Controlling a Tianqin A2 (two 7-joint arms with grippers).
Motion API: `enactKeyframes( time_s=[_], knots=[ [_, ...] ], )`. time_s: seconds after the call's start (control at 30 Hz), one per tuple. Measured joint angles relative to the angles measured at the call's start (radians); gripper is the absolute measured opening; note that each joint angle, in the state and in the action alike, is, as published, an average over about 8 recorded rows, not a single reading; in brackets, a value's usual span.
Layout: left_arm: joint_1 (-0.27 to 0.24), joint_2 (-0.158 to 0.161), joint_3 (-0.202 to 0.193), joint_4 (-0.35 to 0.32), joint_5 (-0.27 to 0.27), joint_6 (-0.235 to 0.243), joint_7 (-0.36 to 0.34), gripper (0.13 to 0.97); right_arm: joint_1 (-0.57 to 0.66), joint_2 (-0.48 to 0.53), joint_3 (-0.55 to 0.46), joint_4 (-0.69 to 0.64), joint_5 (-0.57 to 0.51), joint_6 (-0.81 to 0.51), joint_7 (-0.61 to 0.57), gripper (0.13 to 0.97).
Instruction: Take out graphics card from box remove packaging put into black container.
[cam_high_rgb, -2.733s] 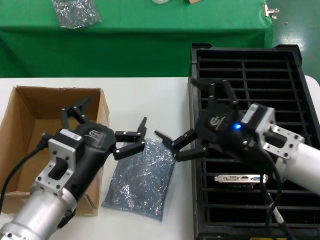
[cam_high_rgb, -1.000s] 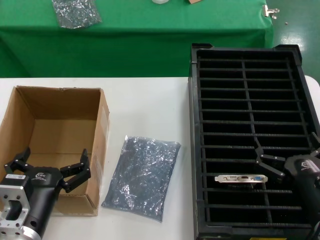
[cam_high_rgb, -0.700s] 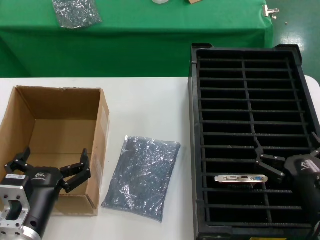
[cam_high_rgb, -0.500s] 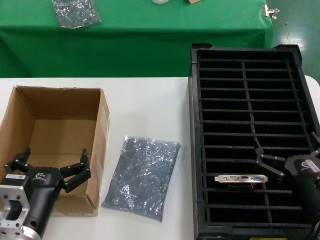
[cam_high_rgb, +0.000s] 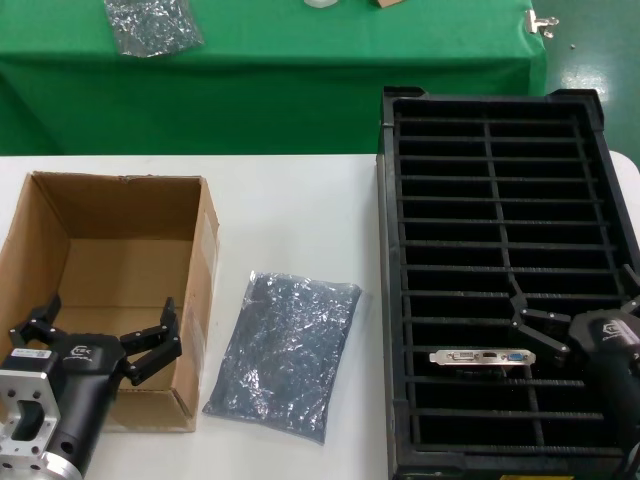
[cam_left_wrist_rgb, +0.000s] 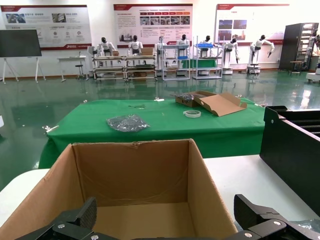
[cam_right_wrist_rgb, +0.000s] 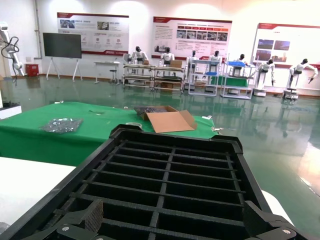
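The graphics card (cam_high_rgb: 483, 356) stands in a slot of the black container (cam_high_rgb: 497, 105), toward the end nearest the robot, with only its silver bracket and the blue and white ports showing above the dividers. We judge the task essentially finished: the box (cam_high_rgb: 110, 215) looks empty, and the packaging (cam_high_rgb: 285, 340) lies flat on the bench (cam_high_rgb: 290, 210) between box and container.

The right pincer (cam_high_rgb: 575, 325) hangs over the container just beside the card, fingers spread wide and holding nothing. The left pincer (cam_high_rgb: 100, 335) sits over the box's near end, also wide and empty.

What could go wrong from here? If the right arm swings low across the container, a finger could catch the bracket and tip the card out of its slot. The left arm could likewise clip the box wall and push the box against the packaging.

Only the head view shows the card and how the packaging lies. The left wrist view looks into the box interior, which appears bare. The right wrist view shows the container's farther rows, all seemingly vacant.
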Motion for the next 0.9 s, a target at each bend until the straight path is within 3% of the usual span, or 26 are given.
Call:
enactKeyframes(
  time_s=[0.9],
  knots=[
    [0.000, 0.000, 0.000, 0.000, 0.000, 0.000, 0.000, 0.966, 0.000, 0.000, 0.000, 0.000, 0.000, 0.000, 0.000, 0.966]
  ],
)
